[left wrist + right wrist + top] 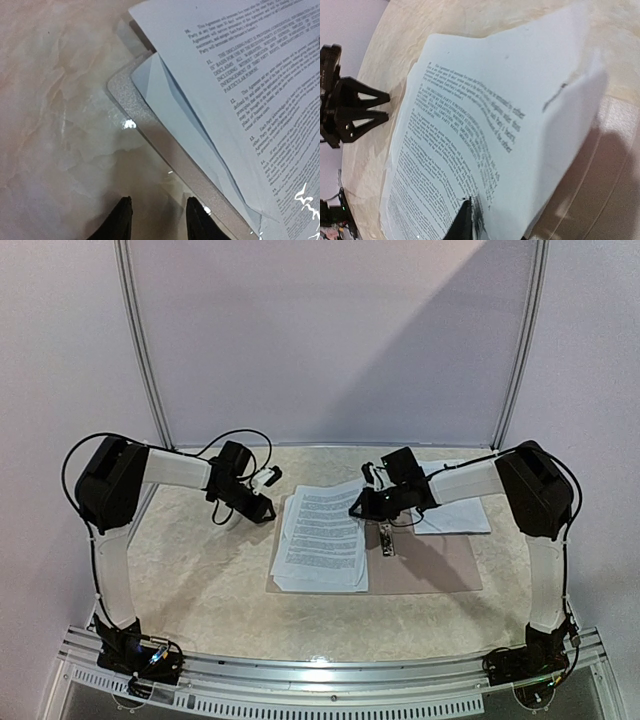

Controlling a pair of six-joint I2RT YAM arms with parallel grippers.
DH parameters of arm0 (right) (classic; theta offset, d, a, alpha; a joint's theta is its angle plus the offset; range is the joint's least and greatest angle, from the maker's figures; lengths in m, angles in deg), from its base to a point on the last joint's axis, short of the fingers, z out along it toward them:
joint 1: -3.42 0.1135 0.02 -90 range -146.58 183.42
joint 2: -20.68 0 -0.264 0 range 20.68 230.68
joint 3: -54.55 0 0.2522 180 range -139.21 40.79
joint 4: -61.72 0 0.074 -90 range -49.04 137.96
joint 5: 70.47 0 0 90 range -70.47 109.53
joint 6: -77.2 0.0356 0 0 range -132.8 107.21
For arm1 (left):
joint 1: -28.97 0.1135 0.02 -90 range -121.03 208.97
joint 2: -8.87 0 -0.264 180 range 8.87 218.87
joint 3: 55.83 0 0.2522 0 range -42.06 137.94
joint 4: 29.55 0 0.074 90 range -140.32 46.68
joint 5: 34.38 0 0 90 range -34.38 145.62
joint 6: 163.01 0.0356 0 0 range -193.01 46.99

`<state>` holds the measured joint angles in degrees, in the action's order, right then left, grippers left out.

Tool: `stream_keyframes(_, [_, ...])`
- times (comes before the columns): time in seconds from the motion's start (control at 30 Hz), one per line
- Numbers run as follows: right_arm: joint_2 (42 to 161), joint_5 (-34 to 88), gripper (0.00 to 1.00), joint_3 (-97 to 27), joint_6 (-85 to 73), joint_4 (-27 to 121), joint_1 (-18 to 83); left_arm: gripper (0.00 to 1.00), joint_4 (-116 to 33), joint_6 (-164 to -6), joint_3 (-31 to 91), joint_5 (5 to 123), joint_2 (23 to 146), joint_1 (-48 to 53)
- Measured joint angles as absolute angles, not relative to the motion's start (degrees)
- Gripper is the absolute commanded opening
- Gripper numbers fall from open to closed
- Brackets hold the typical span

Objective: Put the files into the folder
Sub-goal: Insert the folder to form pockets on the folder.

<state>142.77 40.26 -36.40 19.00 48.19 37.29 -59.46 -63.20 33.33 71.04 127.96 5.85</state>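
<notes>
White arm links [180,470], blk joint housings [110,480], looped blk cables [240,433], blk pointed jaws

Top cam's high behind me, looking down on the whole table [200,580]. Left wrist cam's close over the folder [120,90] corner; right wrist cam skims the files [470,100] toward my left gripper [387,105]. All share the files.

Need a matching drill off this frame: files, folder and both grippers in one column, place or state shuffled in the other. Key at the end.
1. files
2. folder
3. left gripper
4. right gripper

A. jaws apart, nothing between them, just left of the folder
B. lies open and flat
C. stacked on the folder's left half
D. at the stack's right edge, a finger on the top sheet

Pairs: 1-C, 2-B, 3-A, 4-D
</notes>
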Motion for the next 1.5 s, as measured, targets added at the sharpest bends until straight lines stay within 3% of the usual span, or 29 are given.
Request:
stream_keyframes(0.07, [143.42, 41.73, 0.0, -36.51, 19.24, 48.73, 36.96, 0.36, -59.39, -63.66, 33.77, 71.5, 128.31, 5.85])
stream_keyframes(0.77, [147.75, 61.53, 0.0, -41.58, 12.22, 43.84, 35.23, 0.31, -60.37, -64.56, 39.54, 73.03, 132.31, 5.85])
stream_keyframes(1.5, [153.06, 64.33, 0.0, -48.09, 8.15, 34.81, 35.23, 0.32, -60.31, -63.07, 39.32, 72.53, 132.24, 5.85])
